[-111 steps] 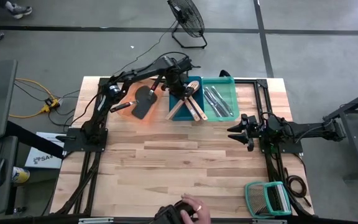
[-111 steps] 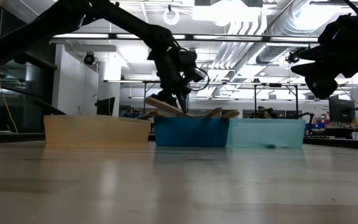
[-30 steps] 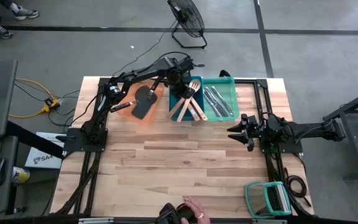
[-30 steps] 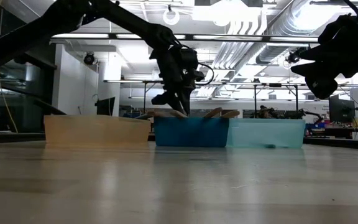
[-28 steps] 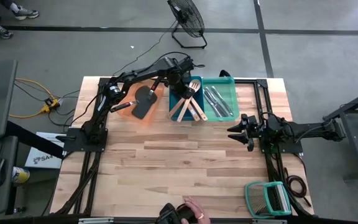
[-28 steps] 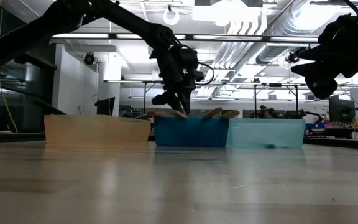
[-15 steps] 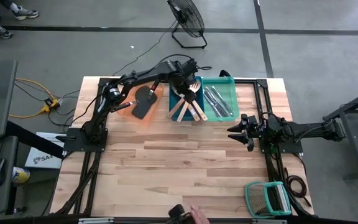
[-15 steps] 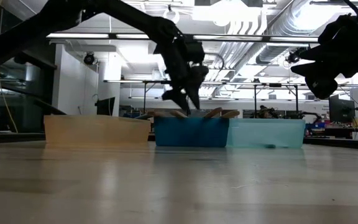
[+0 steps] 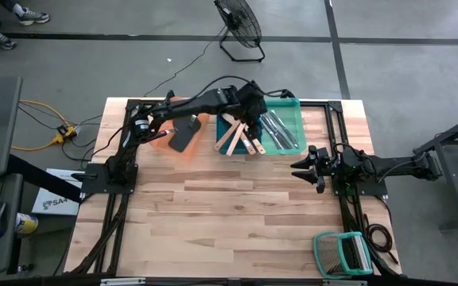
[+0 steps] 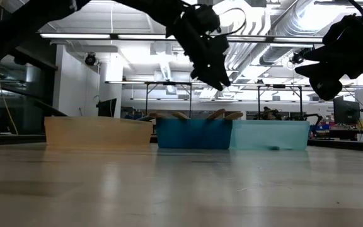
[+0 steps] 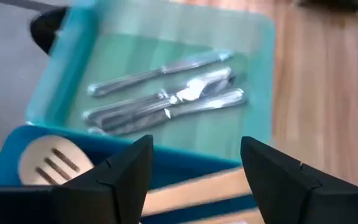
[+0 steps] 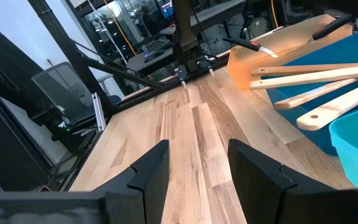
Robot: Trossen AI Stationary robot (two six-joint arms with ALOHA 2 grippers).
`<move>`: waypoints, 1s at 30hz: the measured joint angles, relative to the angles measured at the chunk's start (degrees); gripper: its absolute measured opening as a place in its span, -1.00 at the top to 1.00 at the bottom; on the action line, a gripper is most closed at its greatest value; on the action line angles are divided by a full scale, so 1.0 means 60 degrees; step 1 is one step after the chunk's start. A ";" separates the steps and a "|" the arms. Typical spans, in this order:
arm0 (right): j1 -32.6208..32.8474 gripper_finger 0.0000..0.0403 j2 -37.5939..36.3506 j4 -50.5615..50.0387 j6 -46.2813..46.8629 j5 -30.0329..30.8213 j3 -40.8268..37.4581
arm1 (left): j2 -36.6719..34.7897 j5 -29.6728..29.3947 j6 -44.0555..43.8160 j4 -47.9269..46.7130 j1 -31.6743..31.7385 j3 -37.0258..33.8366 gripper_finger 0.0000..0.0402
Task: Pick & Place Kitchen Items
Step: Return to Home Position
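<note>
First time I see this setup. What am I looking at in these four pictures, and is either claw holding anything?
Two robot arms work at a wooden table. One picture looks down from above, one level across the tabletop, one sits on each wrist. The left gripper hangs open and empty above the blue tray of wooden utensils, near the teal tray of silver cutlery; the orange tray holds a black spatula. The right gripper waits open at the right.

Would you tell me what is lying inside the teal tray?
Slim silver cutlery, side by side. The left gripper covers one tray corner; anything there is hidden.
</note>
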 joint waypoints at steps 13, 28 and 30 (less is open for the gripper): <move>-0.0003 0.22 0.0044 -0.0015 0.0000 0.0000 0.0000 | -0.3379 0.0236 0.0239 0.6670 -0.0971 -0.6411 -0.19; 0.0001 0.22 0.0089 -0.0006 0.0000 0.0007 -0.0004 | -0.8828 0.0985 -0.0325 0.9057 -0.1068 -1.2942 -0.19; 0.0000 0.22 0.0091 -0.0004 0.0000 0.0011 -0.0004 | -0.9564 0.1038 -0.0571 0.9153 -0.1068 -1.3598 -0.19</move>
